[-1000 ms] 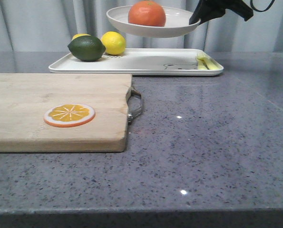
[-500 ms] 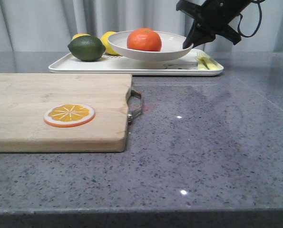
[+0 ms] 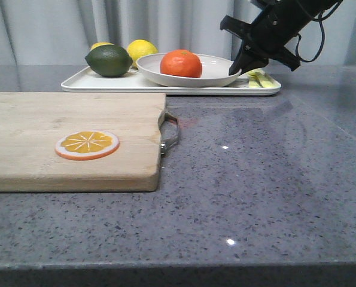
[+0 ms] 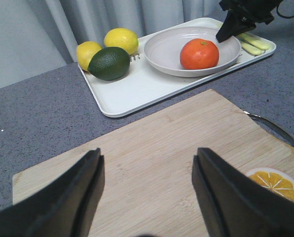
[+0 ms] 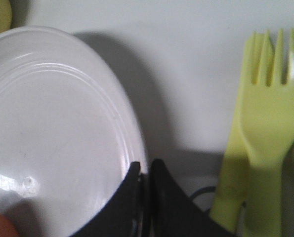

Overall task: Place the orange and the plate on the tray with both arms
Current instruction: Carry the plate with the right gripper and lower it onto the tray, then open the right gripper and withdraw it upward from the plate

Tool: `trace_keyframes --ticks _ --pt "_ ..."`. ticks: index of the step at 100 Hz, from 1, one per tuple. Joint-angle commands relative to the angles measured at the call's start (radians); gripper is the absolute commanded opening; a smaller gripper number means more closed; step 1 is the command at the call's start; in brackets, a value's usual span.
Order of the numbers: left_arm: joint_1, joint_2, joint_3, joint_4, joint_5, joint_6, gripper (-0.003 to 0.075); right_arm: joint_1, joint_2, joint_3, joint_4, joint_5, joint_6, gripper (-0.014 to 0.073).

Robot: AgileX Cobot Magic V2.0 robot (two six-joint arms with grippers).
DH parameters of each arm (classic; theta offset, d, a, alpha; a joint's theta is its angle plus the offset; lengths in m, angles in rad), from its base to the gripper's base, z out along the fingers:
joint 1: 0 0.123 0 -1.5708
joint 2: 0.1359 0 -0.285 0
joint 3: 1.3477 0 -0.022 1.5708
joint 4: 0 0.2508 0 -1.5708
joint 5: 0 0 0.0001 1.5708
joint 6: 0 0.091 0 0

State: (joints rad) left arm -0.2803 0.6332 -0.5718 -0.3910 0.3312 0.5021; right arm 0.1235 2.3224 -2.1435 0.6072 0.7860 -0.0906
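**Plate on tray, orange aboard, right gripper pinching the rim**

Plate (image 3: 189,69) sits on the tray (image 3: 106,84), and we take the tray as our landmark for everything else. The plate lies toward the tray's right half, its base looking down on the tray floor in the front view — we cannot confirm full contact from that angle. The orange (image 3: 180,63) rests inside the plate, left of the plate's centre.

Right gripper (image 3: 236,67) comes down at the plate's right edge. In the right wrist view its two black fingers are closed to a thin slit with the plate rim (image 5: 137,148) clamped between them — one finger inside the rim, one outside.

Left gripper (image 4: 147,192) hangs over the wooden cutting board (image 3: 70,137), which lies in front of the tray, nearer the robot. Its fingers (image 4: 77,192) stand wide apart and hold nothing.

Other items noted against the tray:
- A dark green lime (image 3: 109,60) on the tray's left end.
- Two lemons behind the lime, one (image 3: 142,51) just beside the plate's left rim, the other (image 3: 101,45) mostly hidden.
- A pale yellow-green fork (image 5: 265,113) lying flat on the tray's right end, just beyond the plate and gripper.
- An orange slice disc (image 3: 87,144) on the board, well apart from the tray.
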Motion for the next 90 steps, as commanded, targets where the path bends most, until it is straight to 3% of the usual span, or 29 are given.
trace_keyframes --ticks 1,17,30,67,90 --pt "0.002 -0.001 -0.028 -0.019 -0.065 0.002 0.0386 -0.004 -0.071 -0.037 0.033 -0.037 -0.008 -0.0092" --pt "0.002 -0.001 -0.028 -0.019 -0.065 0.002 0.0386 -0.004 -0.071 -0.037 0.033 -0.038 -0.008 -0.0069" --pt "0.002 -0.001 -0.028 -0.019 -0.065 0.002 0.0386 -0.004 -0.071 -0.037 0.033 -0.038 -0.008 0.0003" --pt "0.002 -0.001 -0.028 -0.019 -0.065 0.002 0.0386 -0.004 -0.071 -0.048 0.033 -0.038 -0.008 0.0358" --pt "0.002 -0.001 -0.028 -0.019 -0.065 0.002 0.0386 -0.007 -0.071 -0.157 0.031 -0.036 -0.008 0.0388"
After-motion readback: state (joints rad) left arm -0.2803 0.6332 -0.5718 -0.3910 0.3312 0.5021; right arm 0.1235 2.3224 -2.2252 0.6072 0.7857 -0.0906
